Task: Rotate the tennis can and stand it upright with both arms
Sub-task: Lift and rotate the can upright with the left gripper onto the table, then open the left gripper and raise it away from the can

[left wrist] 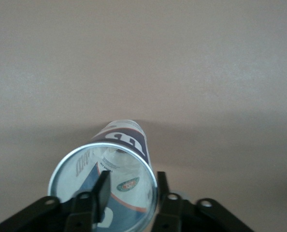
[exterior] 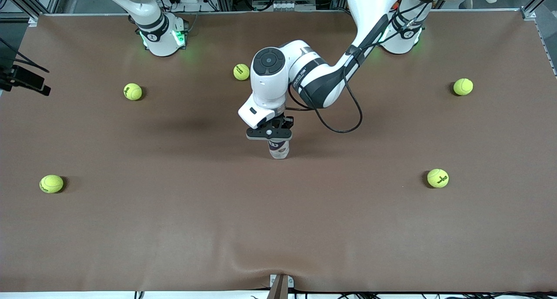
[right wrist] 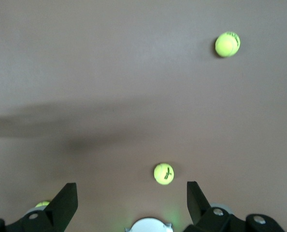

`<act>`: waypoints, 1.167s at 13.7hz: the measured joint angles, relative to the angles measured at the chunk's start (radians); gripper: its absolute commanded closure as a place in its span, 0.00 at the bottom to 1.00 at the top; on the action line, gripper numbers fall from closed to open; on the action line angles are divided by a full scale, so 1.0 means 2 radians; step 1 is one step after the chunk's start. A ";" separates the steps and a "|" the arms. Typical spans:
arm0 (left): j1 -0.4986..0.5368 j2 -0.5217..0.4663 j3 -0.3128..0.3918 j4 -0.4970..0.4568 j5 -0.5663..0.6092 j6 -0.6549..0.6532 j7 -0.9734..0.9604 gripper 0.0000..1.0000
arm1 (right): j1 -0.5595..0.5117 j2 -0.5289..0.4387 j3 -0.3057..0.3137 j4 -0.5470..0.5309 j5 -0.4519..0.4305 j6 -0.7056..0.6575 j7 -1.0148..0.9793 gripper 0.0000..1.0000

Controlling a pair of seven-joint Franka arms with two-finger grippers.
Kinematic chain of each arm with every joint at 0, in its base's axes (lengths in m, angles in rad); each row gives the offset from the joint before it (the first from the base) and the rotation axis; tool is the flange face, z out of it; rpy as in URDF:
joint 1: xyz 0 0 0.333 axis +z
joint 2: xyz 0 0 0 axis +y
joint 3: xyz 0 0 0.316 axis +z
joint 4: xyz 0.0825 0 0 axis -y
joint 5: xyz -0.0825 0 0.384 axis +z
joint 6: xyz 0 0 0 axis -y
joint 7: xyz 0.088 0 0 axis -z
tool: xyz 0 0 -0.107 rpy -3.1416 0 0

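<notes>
The tennis can (exterior: 279,151) stands upright on the brown table mat (exterior: 174,229) near its middle, open silvery rim up. In the left wrist view I look down into the tennis can (left wrist: 125,138) with its white, navy and red label. My left gripper (exterior: 274,137) is right on top of it. In the left wrist view my left gripper (left wrist: 132,180) straddles the rim: one finger (left wrist: 103,192) is inside the can, clear of the wall, and the other is outside against it. My right gripper (right wrist: 131,198) is wide open and empty, high above the table near its arm's base, partly in the front view at its left edge.
Several yellow-green tennis balls lie scattered: one (exterior: 241,72) near the left arm's elbow, one (exterior: 132,91) near the right arm's base, one (exterior: 463,86) and one (exterior: 437,178) toward the left arm's end, one (exterior: 51,183) toward the right arm's end.
</notes>
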 measured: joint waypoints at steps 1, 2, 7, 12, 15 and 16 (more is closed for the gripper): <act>0.000 -0.001 0.000 0.003 0.000 0.001 0.000 0.00 | 0.000 0.000 0.000 0.001 0.000 -0.009 0.000 0.00; 0.000 -0.004 -0.001 0.007 0.000 0.004 0.000 0.00 | -0.001 0.000 0.000 0.001 0.000 -0.013 0.000 0.00; 0.031 -0.100 0.003 0.020 0.000 -0.015 0.000 0.00 | -0.006 0.000 -0.002 0.001 -0.001 -0.017 0.000 0.00; 0.123 -0.196 0.005 0.005 0.000 -0.135 0.005 0.00 | -0.006 0.000 -0.002 0.002 -0.001 -0.017 0.000 0.00; 0.175 -0.221 0.004 -0.005 -0.010 -0.182 0.039 0.00 | -0.007 0.000 -0.002 0.002 0.000 -0.017 0.000 0.00; 0.196 -0.229 0.004 -0.009 -0.016 -0.192 0.074 0.00 | -0.007 0.000 -0.002 0.003 0.000 -0.016 0.000 0.00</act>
